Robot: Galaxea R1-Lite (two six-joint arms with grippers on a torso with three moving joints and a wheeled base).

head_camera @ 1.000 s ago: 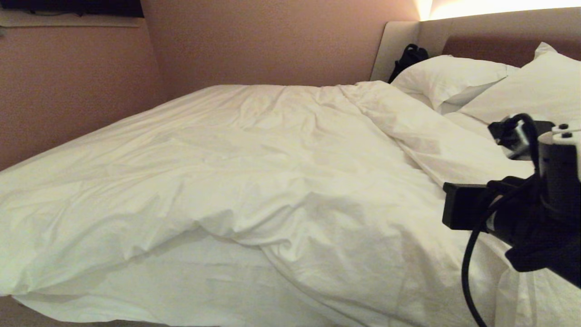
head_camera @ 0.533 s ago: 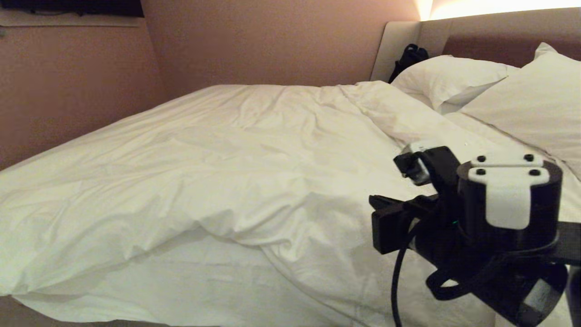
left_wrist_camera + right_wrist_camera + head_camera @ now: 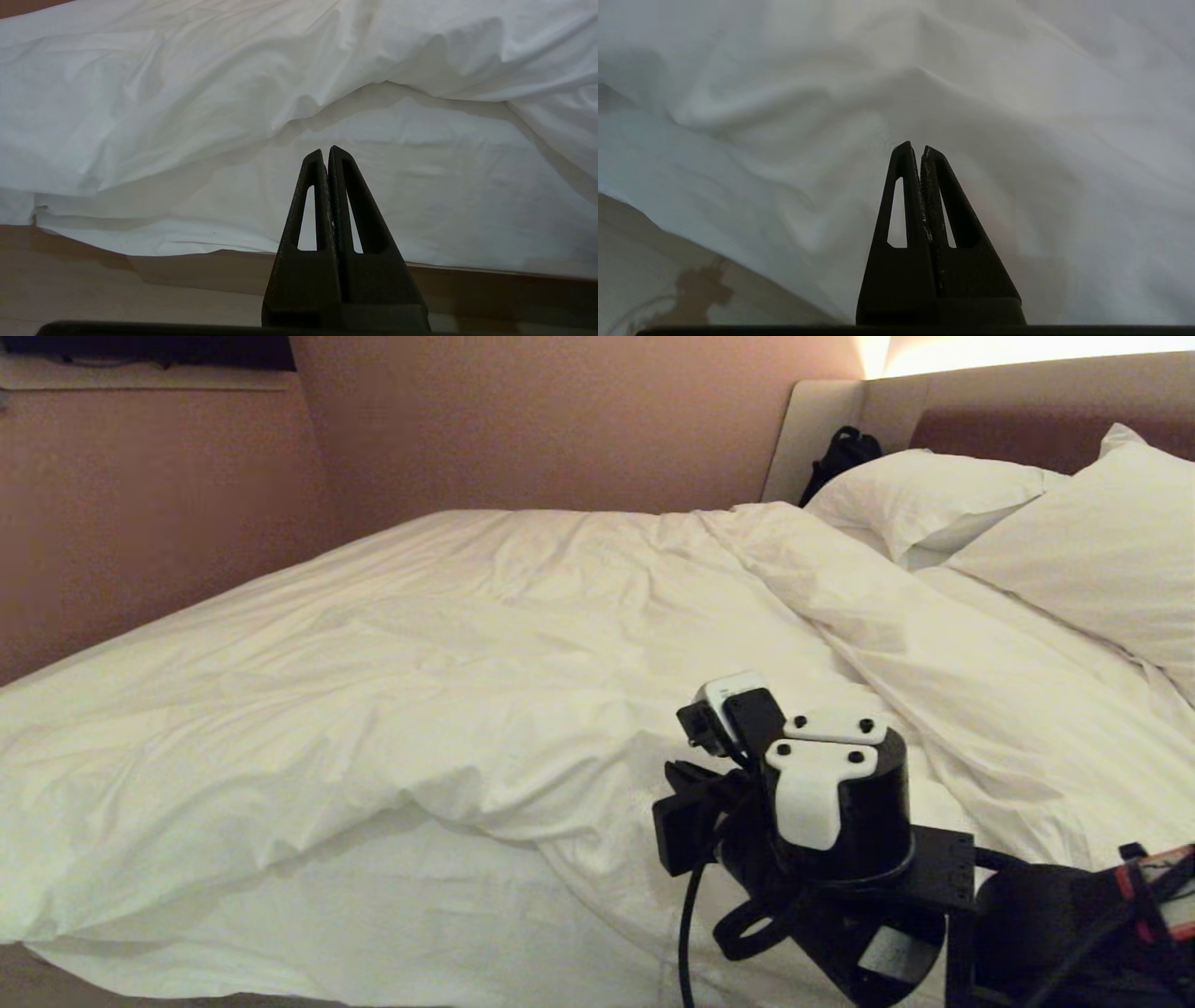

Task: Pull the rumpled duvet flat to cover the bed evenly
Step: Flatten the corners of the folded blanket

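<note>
The duvet (image 3: 523, 672) lies creased over most of the bed (image 3: 971, 425). Its near edge is bunched and drawn back, baring a strip of mattress sheet (image 3: 411, 915). My right arm (image 3: 836, 812) reaches in low from the near right over the duvet's near part; its fingers are hidden behind the wrist in the head view. In its wrist view the right gripper (image 3: 915, 148) is shut and empty, close above duvet folds (image 3: 924, 88). The left gripper (image 3: 326, 151) is shut and empty, held low beside the bed, facing the sheet (image 3: 420, 186) under the duvet's edge (image 3: 233, 93).
Two white pillows (image 3: 920, 495) (image 3: 1092, 551) lean on the headboard at the far right. A black bag (image 3: 840, 453) sits in the corner beside the headboard. A pinkish wall (image 3: 140, 523) runs along the bed's far left side. Floor (image 3: 117, 289) shows below the mattress.
My right arm has swung in from the right edge, leftward and lower, over the near part of the duvet. The duvet, the pillows and the left gripper have not moved.
</note>
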